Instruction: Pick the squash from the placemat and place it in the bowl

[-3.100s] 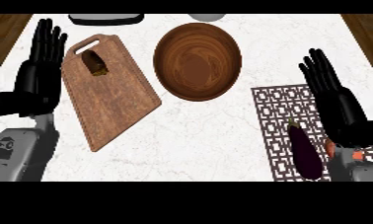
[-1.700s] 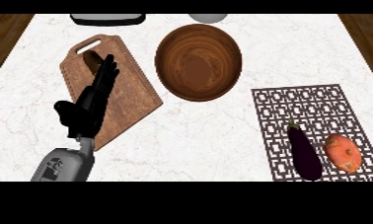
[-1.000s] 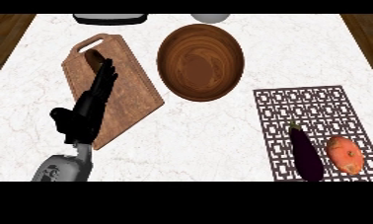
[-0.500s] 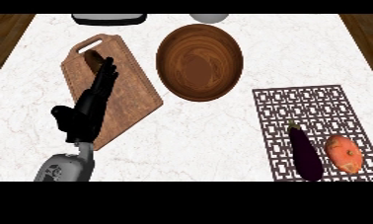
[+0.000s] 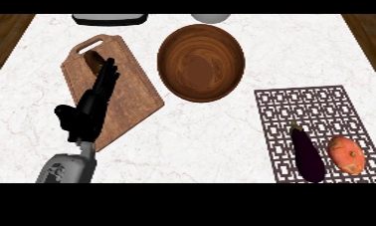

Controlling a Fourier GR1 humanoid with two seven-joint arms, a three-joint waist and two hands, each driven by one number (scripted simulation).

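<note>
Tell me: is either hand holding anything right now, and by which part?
Nothing is held. The left hand lies over the cutting board, fingers straight. The right hand is out of view. The squash sits untouched on the placemat.

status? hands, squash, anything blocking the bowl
Left hand open, fingers straight over the cutting board; right hand not in view. Squash on the placemat beside the eggplant, untouched. Bowl empty, path clear.
</note>
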